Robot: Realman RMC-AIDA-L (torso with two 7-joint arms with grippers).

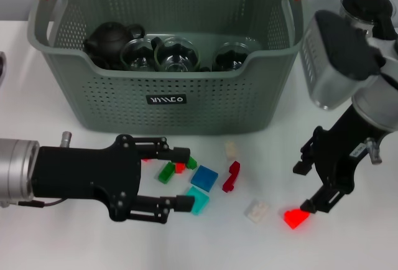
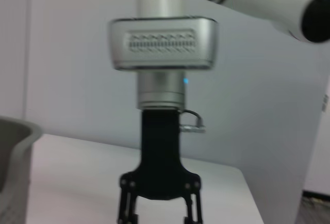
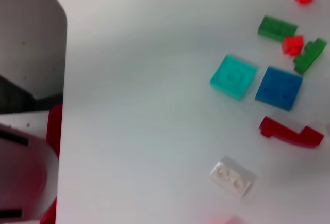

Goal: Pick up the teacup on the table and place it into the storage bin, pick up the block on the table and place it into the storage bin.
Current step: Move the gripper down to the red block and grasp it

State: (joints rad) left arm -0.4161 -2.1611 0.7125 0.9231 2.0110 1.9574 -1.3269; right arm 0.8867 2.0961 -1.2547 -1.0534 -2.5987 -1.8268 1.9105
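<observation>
The grey-green storage bin (image 1: 168, 105) stands at the back of the table and holds a black teapot (image 1: 109, 40) and glass teacups (image 1: 177, 55). No teacup shows on the table. Several small blocks lie in front of the bin: green (image 1: 166, 172), blue (image 1: 204, 177), teal (image 1: 198, 200), dark red (image 1: 231, 175), white (image 1: 256, 210), bright red (image 1: 296, 218). My left gripper (image 1: 185, 179) is open, its fingertips on either side of the green and small red blocks. My right gripper (image 1: 306, 187) is open and empty, one fingertip just beside the bright red block.
A beige block (image 1: 231, 150) lies near the bin's front. The right wrist view shows the teal (image 3: 233, 76), blue (image 3: 279, 88), dark red (image 3: 291, 132) and white (image 3: 232, 177) blocks and the table's edge (image 3: 59, 105). The left wrist view shows the right arm (image 2: 161, 182).
</observation>
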